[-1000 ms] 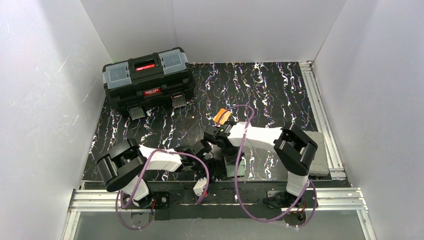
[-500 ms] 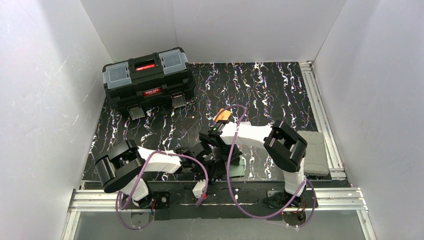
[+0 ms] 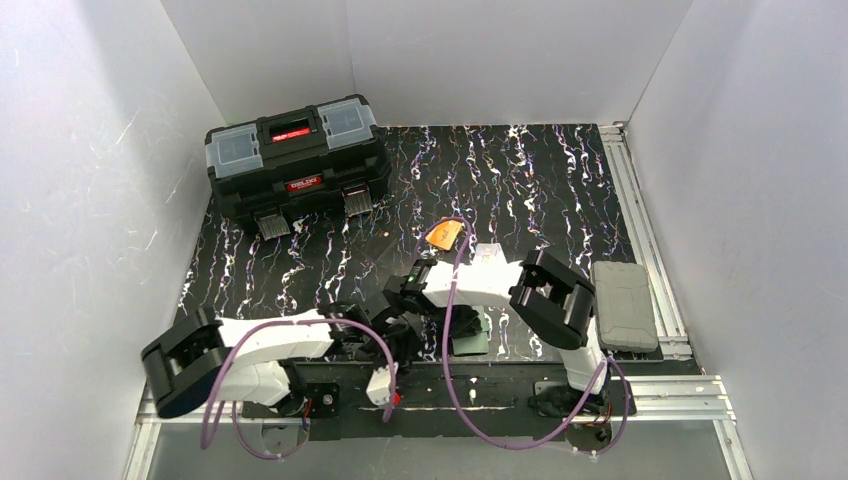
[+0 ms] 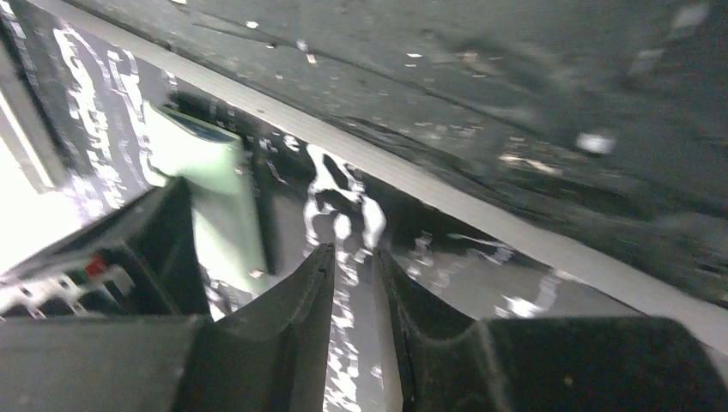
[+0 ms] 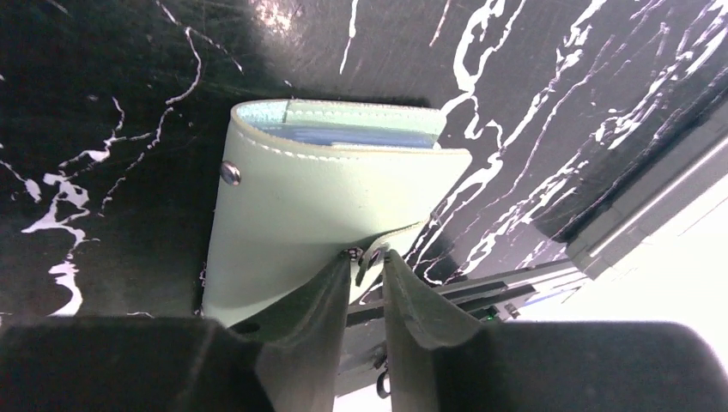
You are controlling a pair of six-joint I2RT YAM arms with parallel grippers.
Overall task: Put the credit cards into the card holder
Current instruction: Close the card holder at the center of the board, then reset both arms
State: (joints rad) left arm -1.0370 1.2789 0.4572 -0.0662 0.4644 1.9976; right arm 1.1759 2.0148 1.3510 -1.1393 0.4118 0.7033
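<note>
Step in hand, as judged: opening the card holder (image 5: 326, 197), which lies folded well right of and nearer than the toolbox (image 3: 295, 165). Right gripper (image 5: 366, 256) narrowly parted at the snap tab (image 5: 399, 236), hold unconfirmed. Left gripper (image 4: 352, 253) slightly parted, empty. Next move calls for a firm pinch on the tab, then lifting the flap.

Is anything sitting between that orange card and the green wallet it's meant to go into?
No loose thing lies between the orange card and the wallet. The right arm reaches across above that stretch, though, and the wallet is folded closed.
</note>
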